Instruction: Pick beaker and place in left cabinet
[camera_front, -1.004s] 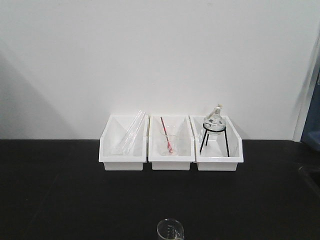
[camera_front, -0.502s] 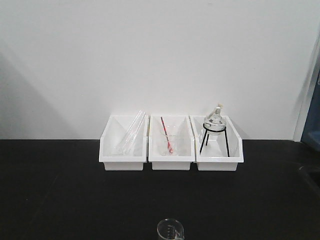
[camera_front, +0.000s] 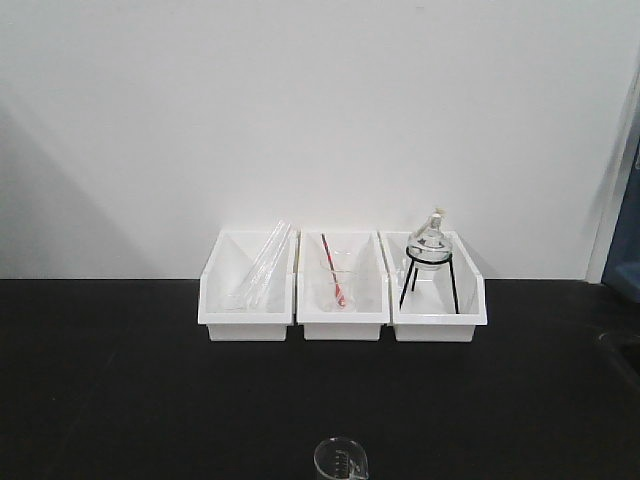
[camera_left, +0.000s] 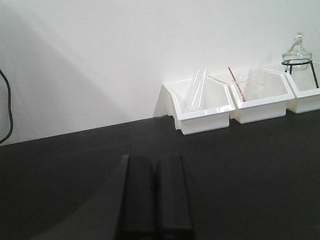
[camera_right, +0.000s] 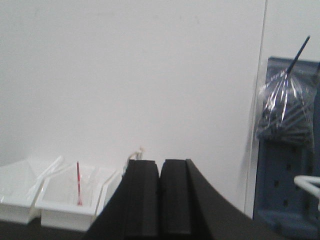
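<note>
The beaker (camera_front: 341, 461), small clear glass with white marks and a spout, stands on the black table at the bottom edge of the front view, partly cut off. Neither arm shows in the front view. My left gripper (camera_left: 155, 165) is shut and empty, low over the black table, well short of the bins. My right gripper (camera_right: 160, 167) is shut and empty, raised and facing the white wall. The beaker shows in neither wrist view. The left cabinet is out of view.
Three white bins stand in a row by the wall: the left bin (camera_front: 246, 312) holds glass tubes, the middle bin (camera_front: 343, 312) a clear beaker with a red rod, the right bin (camera_front: 438, 318) a round flask on a black tripod. A blue pegboard (camera_right: 287, 165) stands at the right.
</note>
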